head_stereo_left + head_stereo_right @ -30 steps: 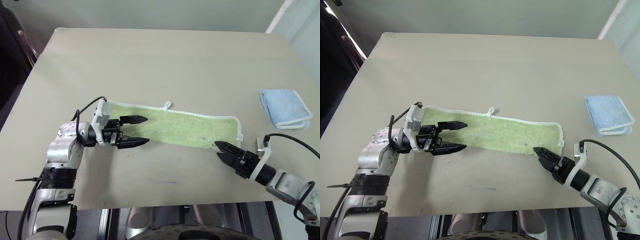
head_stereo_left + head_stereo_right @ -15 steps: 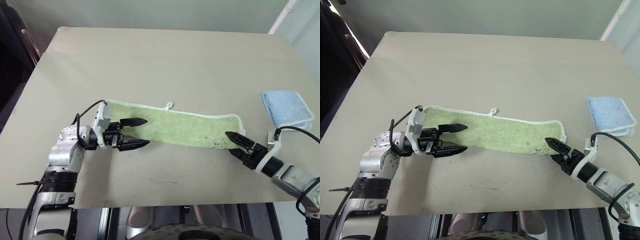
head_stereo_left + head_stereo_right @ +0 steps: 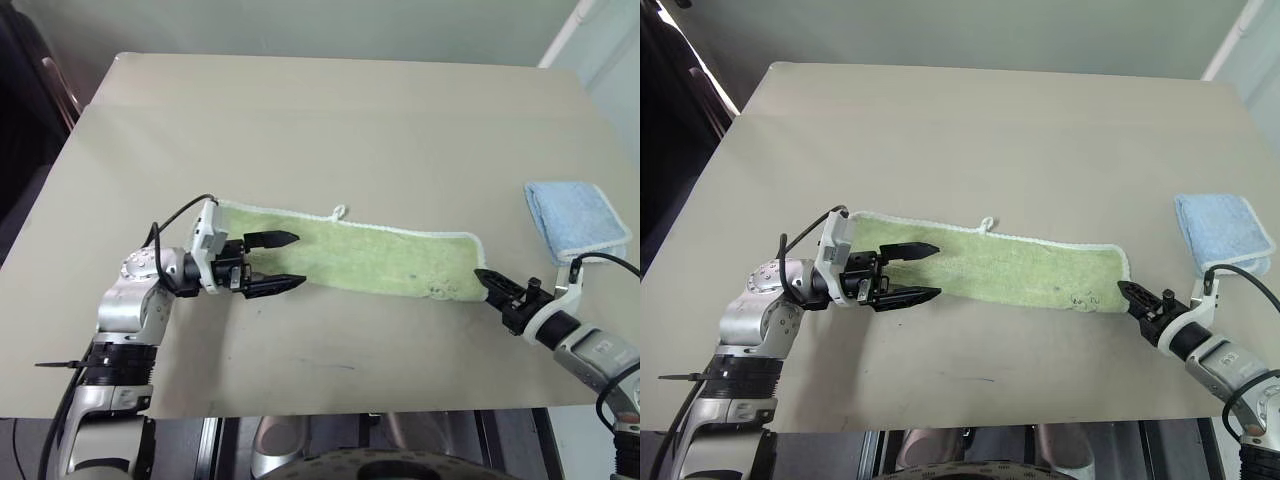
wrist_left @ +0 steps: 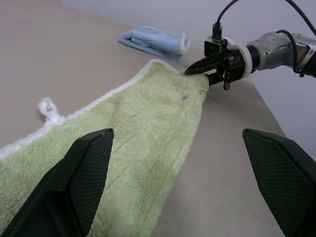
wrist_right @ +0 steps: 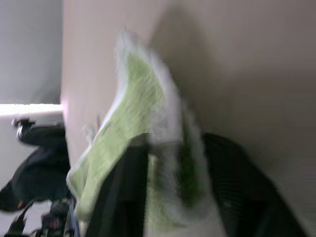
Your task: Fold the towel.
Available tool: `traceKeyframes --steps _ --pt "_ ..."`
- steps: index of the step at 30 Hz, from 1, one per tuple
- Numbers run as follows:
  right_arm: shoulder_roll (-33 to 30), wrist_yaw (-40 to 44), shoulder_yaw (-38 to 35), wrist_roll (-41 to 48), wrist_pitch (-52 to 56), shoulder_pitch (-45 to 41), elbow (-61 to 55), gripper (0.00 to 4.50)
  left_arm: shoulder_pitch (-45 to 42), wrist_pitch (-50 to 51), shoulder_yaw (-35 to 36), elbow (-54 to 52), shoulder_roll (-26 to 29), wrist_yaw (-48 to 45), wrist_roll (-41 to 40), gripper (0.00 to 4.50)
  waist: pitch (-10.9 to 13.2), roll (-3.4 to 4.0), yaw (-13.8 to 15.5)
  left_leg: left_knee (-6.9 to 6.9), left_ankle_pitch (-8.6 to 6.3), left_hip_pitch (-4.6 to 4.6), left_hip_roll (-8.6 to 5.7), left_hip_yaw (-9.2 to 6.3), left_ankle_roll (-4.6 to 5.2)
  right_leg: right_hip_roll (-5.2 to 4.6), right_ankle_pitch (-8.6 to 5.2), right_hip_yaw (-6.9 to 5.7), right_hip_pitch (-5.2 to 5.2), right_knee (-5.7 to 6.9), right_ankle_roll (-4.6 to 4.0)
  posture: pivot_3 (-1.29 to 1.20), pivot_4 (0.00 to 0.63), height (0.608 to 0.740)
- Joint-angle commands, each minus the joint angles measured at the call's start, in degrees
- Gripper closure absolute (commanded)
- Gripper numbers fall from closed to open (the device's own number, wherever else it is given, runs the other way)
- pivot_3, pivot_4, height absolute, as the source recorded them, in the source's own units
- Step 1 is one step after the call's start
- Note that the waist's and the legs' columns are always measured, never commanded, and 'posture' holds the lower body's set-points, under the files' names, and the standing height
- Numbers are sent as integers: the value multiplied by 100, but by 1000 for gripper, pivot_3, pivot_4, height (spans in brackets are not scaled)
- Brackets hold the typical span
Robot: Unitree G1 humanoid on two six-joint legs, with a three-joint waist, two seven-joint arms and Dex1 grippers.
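The lime-green towel [image 3: 370, 255] lies flat as a long strip across the table [image 3: 320, 130], its white loop tag [image 3: 337, 211] on the far edge. My left gripper [image 3: 298, 260] is open and level over the towel's left end, one finger above the cloth and one at its near edge. In the left wrist view the cloth [image 4: 148, 133] runs away between the wide-apart fingers [image 4: 84, 173]. My right gripper [image 3: 480, 274] is at the towel's near right corner. In the right wrist view, green cloth [image 5: 168, 163] sits pinched between its fingers.
A folded pale blue cloth [image 3: 575, 213] lies near the table's right edge, just beyond my right arm. The table's near edge [image 3: 300, 412] runs close behind both wrists. A dark chair [image 3: 30, 90] stands off the left side.
My right gripper has moved right along the towel's near edge to the right corner and closed on it. The left gripper has stayed in place, still open.
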Motion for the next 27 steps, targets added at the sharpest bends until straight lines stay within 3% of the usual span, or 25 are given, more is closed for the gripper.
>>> traceKeyframes --steps 1,2,9,17,20,27 --pt "-54 5 -212 19 -25 59 -24 4116 -99 9 -1 -205 -9 56 -67 0 -2 -1 0 -1 -4 0 1 0 1 0 6 -1 -1 2 0 0 150 740" --pt "-62 31 -238 19 -9 78 -6 4472 -109 9 -1 -201 -13 66 -67 0 -5 -6 0 -2 -8 2 2 0 1 0 9 -3 1 2 9 0 150 740" --pt "-40 197 -254 18 160 125 -153 4472 -116 -24 -7 -162 -33 86 -73 0 -6 -7 -1 6 -29 1 -2 3 16 -5 -1 -2 10 -8 22 0 150 740" --pt "-398 766 -423 -780 -16 246 -403 4472 18 -168 20 -54 -29 37 -26 0 -5 -7 13 7 -35 2 -1 2 19 -7 -7 -7 12 -7 24 0 150 740" --pt "-464 925 -514 -806 -59 240 -520 3822 41 -186 18 -47 -31 36 -18 0 -5 -5 9 3 -38 2 0 3 16 -7 -10 -8 9 -5 19 0 150 740" --pt "-559 821 -680 -502 -170 345 -478 1367 9 -206 19 15 -42 39 -15 0 -4 -4 12 4 -39 3 0 3 15 -6 -12 -9 7 -1 18 0 150 740"
